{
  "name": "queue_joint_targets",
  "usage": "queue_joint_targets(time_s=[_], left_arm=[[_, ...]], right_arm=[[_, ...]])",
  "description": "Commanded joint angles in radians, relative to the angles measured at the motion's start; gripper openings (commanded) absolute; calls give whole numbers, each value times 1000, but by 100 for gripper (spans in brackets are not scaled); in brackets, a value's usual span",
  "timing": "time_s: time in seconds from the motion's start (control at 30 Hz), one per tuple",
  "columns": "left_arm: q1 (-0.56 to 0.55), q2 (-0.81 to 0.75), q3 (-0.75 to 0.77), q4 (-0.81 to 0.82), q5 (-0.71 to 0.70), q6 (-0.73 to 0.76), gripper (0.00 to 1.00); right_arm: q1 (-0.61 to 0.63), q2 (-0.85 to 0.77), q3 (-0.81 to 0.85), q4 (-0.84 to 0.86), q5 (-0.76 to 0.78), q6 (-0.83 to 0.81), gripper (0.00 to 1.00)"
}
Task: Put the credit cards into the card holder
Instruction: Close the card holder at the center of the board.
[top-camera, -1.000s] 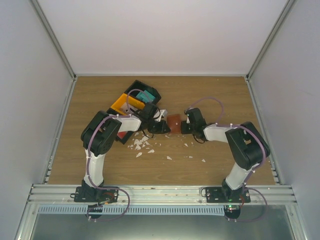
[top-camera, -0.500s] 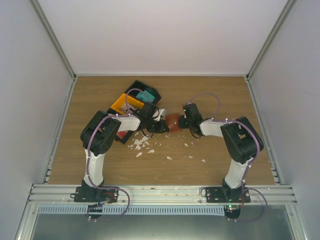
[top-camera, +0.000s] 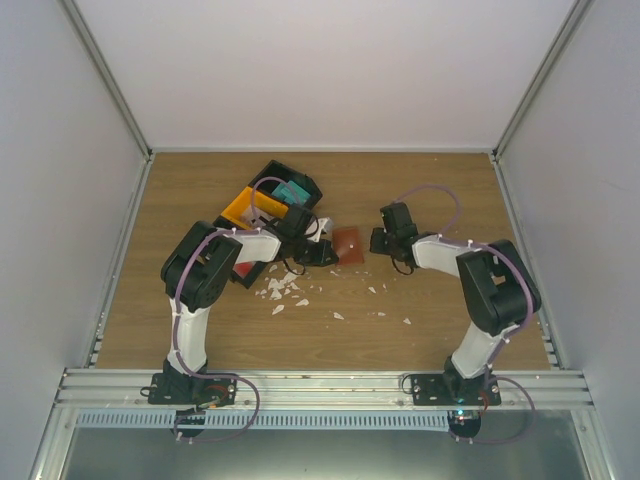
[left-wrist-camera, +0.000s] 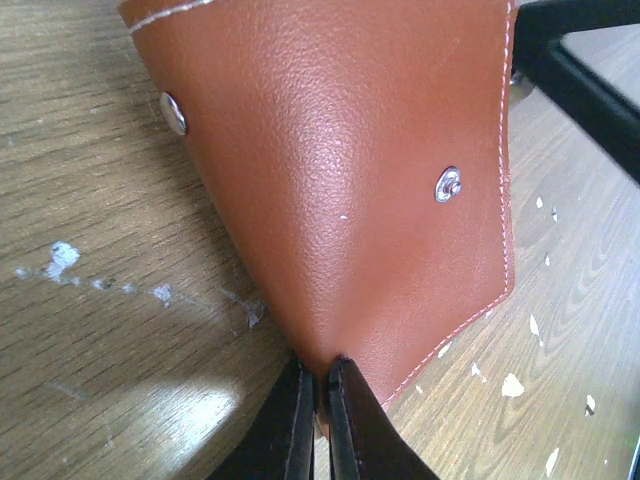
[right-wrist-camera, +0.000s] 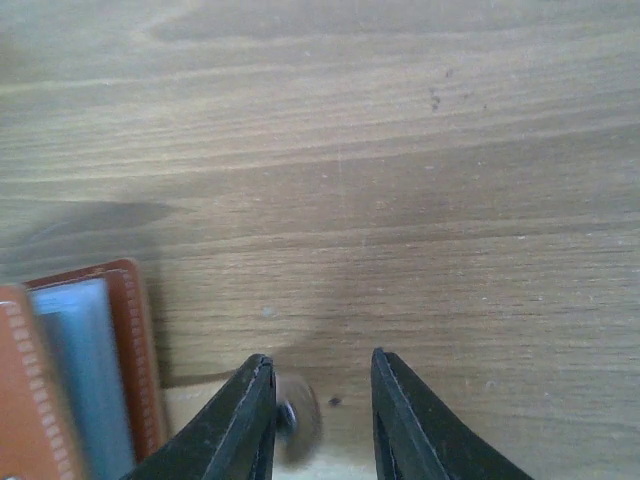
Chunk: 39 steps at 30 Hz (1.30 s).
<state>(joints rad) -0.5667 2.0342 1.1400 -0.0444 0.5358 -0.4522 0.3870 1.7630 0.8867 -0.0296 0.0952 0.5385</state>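
The reddish-brown card holder (top-camera: 348, 242) lies at mid table, one corner pinched in my left gripper (top-camera: 325, 252). In the left wrist view the card holder (left-wrist-camera: 340, 170) fills the upper frame, and the left gripper (left-wrist-camera: 318, 385) is shut on its near corner. My right gripper (top-camera: 379, 241) is open and empty, just right of the holder. In the right wrist view the right gripper (right-wrist-camera: 320, 400) is over bare wood, and the holder's light blue inside (right-wrist-camera: 75, 380) shows at the left edge. A teal credit card (top-camera: 292, 190) lies in the tray. The red-and-white card is partly visible in the tray, below the left arm.
The black-and-orange compartment tray (top-camera: 245, 208) stands behind and left of the left gripper. Small white scraps (top-camera: 284, 288) are scattered on the wooden table in front of the grippers. Grey walls enclose the table on three sides.
My right gripper was up against the card holder's right edge. It has let go, pulled back to the right and now stands open. The left gripper keeps hold of the holder.
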Motion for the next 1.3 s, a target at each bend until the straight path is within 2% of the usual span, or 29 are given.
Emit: queue_joint_targets(time_s=[0.0,0.17,0.27,0.43,0.7,0.9,1.03,1.27], left_arm=[[4,84,-48,-238,-153,34,5],[4,53,14,-245,-103,12,24],[4,24,33,-244,-109,2,35],[4,-5,55,-245,-131,-10,44],[2,68,156,-311,-270,10,48],[-30,123,219,-371,-377,24,52],[-47,151,231,-399,-448,28,52],[-50,175,228,-410,-488,34,49]], right_arm=[[-5,-88,8,-88,-38,-1,30],[-5,-130,11,-84,-145,-10,39],[-5,-133,19,-87,-181,-19,41],[-5,-143,20,-84,-222,-32,41],[3,-116,63,-117,-232,-58,43],[38,-35,133,-179,-157,-68,44],[50,41,181,-205,-124,-90,45],[56,135,225,-258,-11,-100,46]])
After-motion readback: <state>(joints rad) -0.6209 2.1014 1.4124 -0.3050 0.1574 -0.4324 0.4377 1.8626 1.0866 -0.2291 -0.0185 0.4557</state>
